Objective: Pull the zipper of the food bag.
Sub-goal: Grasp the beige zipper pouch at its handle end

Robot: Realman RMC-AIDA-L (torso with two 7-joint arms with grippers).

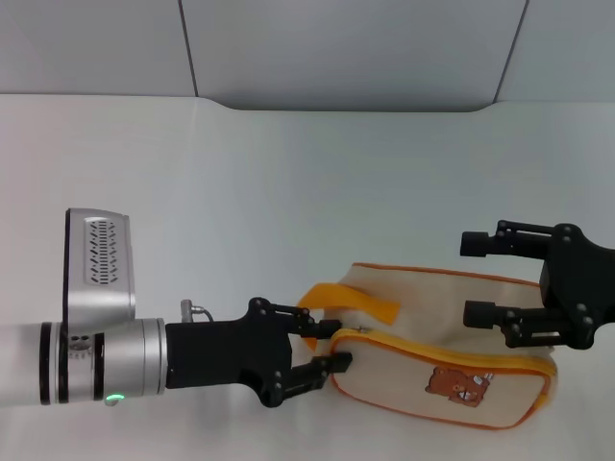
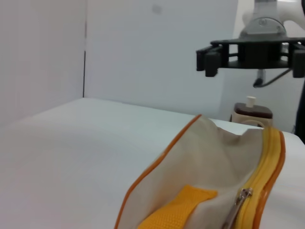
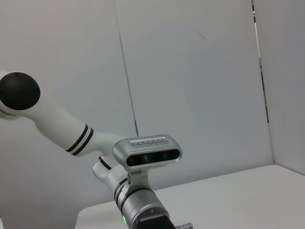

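The cream food bag point(image 1: 423, 305) with orange piping lies on the white table at the front right, bear print point(image 1: 452, 382) facing up. Its yellow zipper point(image 1: 461, 350) runs along the top edge, with the small silver pull tab point(image 1: 361, 329) at the left end. The orange strap handle point(image 1: 360, 300) loops beside it. My left gripper point(image 1: 332, 343) is open, its fingertips right at the bag's left end, next to the tab. My right gripper point(image 1: 478, 279) is open and hovers over the bag's right part. The left wrist view shows the bag point(image 2: 205, 148), zipper point(image 2: 267, 162), tab point(image 2: 241, 198) and right gripper point(image 2: 252, 61).
The white table point(image 1: 288, 192) reaches back to a grey panelled wall. A small brown and white container point(image 2: 251, 112) stands beyond the bag in the left wrist view. The right wrist view shows only the left arm with its wrist camera point(image 3: 147, 155).
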